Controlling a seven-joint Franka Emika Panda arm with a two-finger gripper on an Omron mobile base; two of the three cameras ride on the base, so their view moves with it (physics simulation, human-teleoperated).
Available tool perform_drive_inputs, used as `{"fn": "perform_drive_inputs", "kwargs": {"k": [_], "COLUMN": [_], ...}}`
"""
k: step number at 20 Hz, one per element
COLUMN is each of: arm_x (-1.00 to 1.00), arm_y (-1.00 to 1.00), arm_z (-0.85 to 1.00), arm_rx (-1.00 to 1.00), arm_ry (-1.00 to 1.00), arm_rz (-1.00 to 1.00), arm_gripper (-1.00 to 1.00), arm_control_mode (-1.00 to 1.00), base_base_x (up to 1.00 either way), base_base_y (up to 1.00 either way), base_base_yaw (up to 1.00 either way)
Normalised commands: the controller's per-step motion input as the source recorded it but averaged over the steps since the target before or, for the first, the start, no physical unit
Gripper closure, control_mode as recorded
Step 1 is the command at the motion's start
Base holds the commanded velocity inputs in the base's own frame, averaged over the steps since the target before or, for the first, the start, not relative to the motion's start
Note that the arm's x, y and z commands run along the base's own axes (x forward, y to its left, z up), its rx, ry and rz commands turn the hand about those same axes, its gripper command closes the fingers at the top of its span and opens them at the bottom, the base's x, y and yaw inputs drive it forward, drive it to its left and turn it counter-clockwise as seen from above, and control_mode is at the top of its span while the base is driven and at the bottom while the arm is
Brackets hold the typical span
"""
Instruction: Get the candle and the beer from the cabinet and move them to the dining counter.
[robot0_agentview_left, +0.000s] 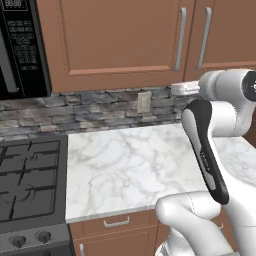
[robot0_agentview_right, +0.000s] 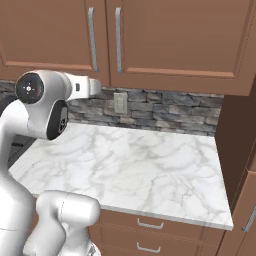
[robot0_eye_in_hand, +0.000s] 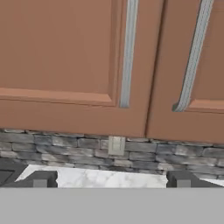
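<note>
Brown wooden cabinet (robot0_agentview_left: 115, 40) across the top of both base views, 2 panelled doors shut, meeting at a seam between 2 long silver bar handles (robot0_eye_in_hand: 127, 52). Candle and beer not on show, doors closed over whatever sits inside. Below the cabinet, a grey stone backsplash (robot0_agentview_right: 165, 112) with 1 pale wall outlet (robot0_agentview_left: 144, 102) set into it, just under the door seam. Below that, a white marble worktop (robot0_agentview_left: 125, 165), bare (veined grey throughout), with low wooden drawers (robot0_agentview_right: 150, 227) and small handles along its front edge. Black gas stove (robot0_agentview_left: 27, 185) touching the worktop's left end in the left base view, 2 knobs at its front; black microwave (robot0_agentview_left: 20, 45) above it, beside the left cabinet door. Tall brown panel (robot0_agentview_right: 235, 145) closing off the worktop's right end in the right base view. White arm (robot0_agentview_left: 220, 130) raised above the worktop, hand level with the cabinet's lower edge and pointed toward the doors. Gripper (robot0_eye_in_hand: 111, 179) with fingers spread wide apart, nothing between them; 2 dark fingertips (robot0_eye_in_hand: 41, 178) at the bottom of the hand view, facing the door bottoms and well short of the handles.
</note>
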Motion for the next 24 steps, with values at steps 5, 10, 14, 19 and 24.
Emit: {"fn": "perform_drive_inputs", "kwargs": {"k": [5,10,14,19,24], "arm_x": [-0.12,-0.03,0.00,0.01,0.37], "arm_y": [-0.02,0.00,-0.02,-0.02,-0.03], "arm_z": [0.39,0.38,0.39,0.28,0.09], "arm_rx": [0.00,0.00,0.00,0.02,0.05], "arm_ry": [-0.29,-0.22,-0.19,-0.08,0.00], "arm_rz": [0.00,0.00,0.00,0.00,0.00], "arm_gripper": [-1.00,-1.00,-1.00,-1.00,-1.00], "arm_control_mode": [-1.00,-1.00,-1.00,-1.00,-1.00], "base_base_x": [0.00,0.00,0.00,0.00,0.00], "base_base_y": [0.00,0.00,0.00,0.00,0.00], "base_base_yaw": [0.00,0.00,0.00,0.00,0.00]}}
